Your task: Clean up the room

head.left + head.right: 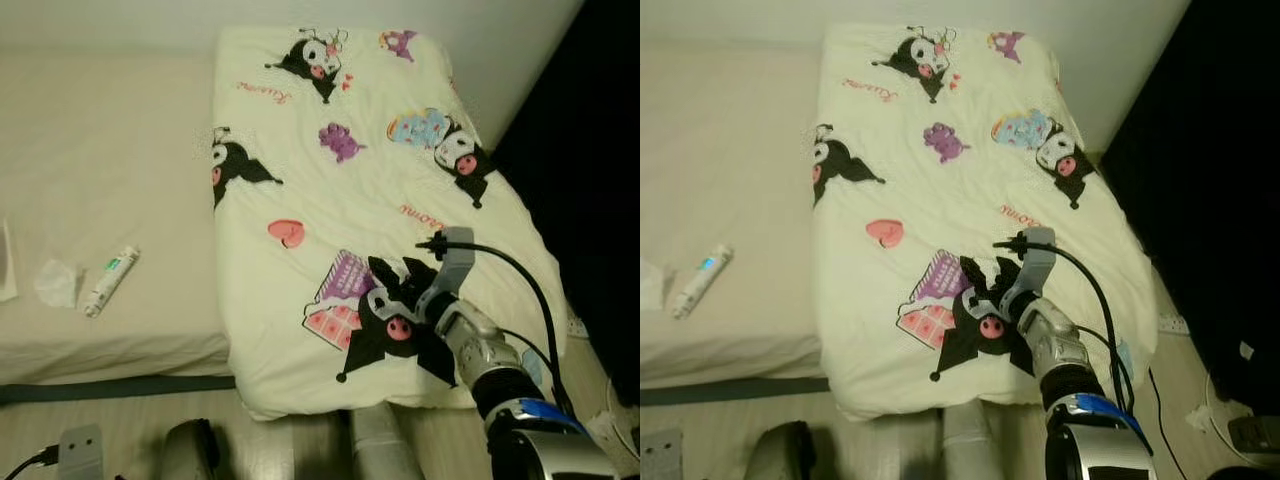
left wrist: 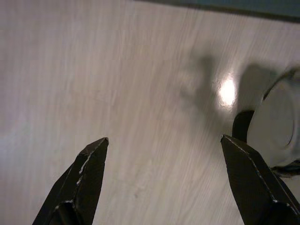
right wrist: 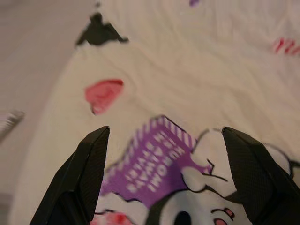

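A cream blanket [image 1: 340,190] printed with cartoon figures lies over the right half of the bed. My right gripper [image 1: 398,275] hovers open just above its front part, over a print of a pink chocolate bar in a purple wrapper, with nothing between the fingers. On the bare beige sheet [image 1: 110,170] to the left lie a white tube with a green end [image 1: 110,280] and a crumpled white tissue [image 1: 58,282]. My left gripper [image 2: 164,138] hangs open over the pale wooden floor [image 2: 140,70], holding nothing.
A flat white item [image 1: 5,262] pokes in at the left edge of the bed. Right of the bed is a dark area [image 1: 600,150], with a white power strip [image 1: 578,325] on the floor. The wall [image 1: 100,25] runs behind the bed.
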Robot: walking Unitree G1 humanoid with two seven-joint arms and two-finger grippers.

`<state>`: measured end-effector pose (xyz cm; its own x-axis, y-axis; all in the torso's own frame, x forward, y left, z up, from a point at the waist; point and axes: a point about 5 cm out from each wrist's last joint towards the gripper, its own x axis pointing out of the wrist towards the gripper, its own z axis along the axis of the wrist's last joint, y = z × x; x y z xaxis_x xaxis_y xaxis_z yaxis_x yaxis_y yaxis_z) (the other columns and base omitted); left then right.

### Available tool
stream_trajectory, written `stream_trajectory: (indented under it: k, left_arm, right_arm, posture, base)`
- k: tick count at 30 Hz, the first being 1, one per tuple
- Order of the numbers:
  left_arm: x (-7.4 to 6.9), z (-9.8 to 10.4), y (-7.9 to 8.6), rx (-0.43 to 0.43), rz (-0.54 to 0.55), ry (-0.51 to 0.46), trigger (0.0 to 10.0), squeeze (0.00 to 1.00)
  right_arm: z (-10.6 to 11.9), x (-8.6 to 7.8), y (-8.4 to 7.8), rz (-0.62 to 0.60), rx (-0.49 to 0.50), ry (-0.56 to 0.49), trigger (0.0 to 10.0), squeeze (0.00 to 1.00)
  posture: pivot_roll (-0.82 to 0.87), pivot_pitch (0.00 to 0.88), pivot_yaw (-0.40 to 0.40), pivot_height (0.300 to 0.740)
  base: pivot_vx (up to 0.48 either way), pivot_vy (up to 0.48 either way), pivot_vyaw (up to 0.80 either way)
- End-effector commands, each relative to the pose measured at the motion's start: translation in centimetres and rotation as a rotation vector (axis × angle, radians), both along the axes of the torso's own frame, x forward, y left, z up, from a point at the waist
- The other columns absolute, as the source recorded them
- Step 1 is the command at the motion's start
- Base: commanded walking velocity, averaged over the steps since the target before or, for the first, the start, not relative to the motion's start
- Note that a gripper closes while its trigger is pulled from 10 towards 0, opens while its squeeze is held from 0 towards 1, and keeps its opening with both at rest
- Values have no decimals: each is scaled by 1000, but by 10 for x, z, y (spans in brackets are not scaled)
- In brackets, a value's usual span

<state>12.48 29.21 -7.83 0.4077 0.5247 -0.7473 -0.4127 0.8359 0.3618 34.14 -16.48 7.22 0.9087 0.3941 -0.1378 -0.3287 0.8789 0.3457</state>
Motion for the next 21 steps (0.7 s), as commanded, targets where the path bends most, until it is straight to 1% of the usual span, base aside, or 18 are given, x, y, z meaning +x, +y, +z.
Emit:
stream_trajectory:
  k: [1, 4, 7, 13, 14, 15, 16, 19, 20, 21]
  left_arm:
    - [-10, -5, -3, -8, -7, 37, 10000, 0]
    - [-7, -5, -6, -6, -33, 38, 10000, 0]
    - [-5, -5, -9, -11, -50, 42, 10000, 0]
    - [-4, -8, -15, -29, -72, 50, 10000, 0]
    - [-3, -8, -17, -33, -79, 50, 10000, 0]
    - [-2, -9, -21, -48, -92, 47, 10000, 0]
    - [-2, -9, -21, -48, -92, 47, 10000, 0]
    - [-1, -10, -26, -62, -105, 46, 10000, 0]
    - [-1, -10, -26, -62, -105, 46, 10000, 0]
    - [-1, -11, -27, -64, -106, 46, 10000, 0]
  right_arm:
    - [-6, -4, 0, 3, 5, 18, 10000, 0]
    - [-9, -5, 2, 7, -1, 30, 10000, 0]
    - [-21, -11, 5, 20, -14, 69, 10000, 0]
    - [-41, -24, 2, 3, -37, 155, 10000, 0]
    - [-46, -27, 1, 2, -48, 175, 10000, 0]
    - [-57, -36, -2, -13, -72, 229, 10000, 0]
    - [-57, -36, -2, -13, -72, 229, 10000, 0]
    - [-71, -48, -6, -22, -115, 291, 10000, 0]
    - [-71, -48, -6, -22, -115, 291, 10000, 0]
    - [-75, -52, -6, -20, -132, 307, 10000, 0]
  posture:
    - [-136, 14, 17, 650]
    - [-133, 13, 16, 660]
    - [-131, 7, 15, 675]
    - [-131, 7, 15, 705]
    - [-130, 1, 15, 710]
    - [-128, 1, 14, 720]
    - [-128, 1, 14, 720]
    - [-128, 1, 14, 735]
    - [-128, 1, 14, 735]
    - [-128, 1, 14, 740]
  base:
    - [0, 0, 0]
    - [0, 0, 0]
    - [0, 0, 0]
    - [0, 0, 0]
    - [0, 0, 0]
    - [0, 0, 0]
    - [0, 0, 0]
    - [0, 0, 0]
    - [0, 0, 0]
    - [0, 0, 0]
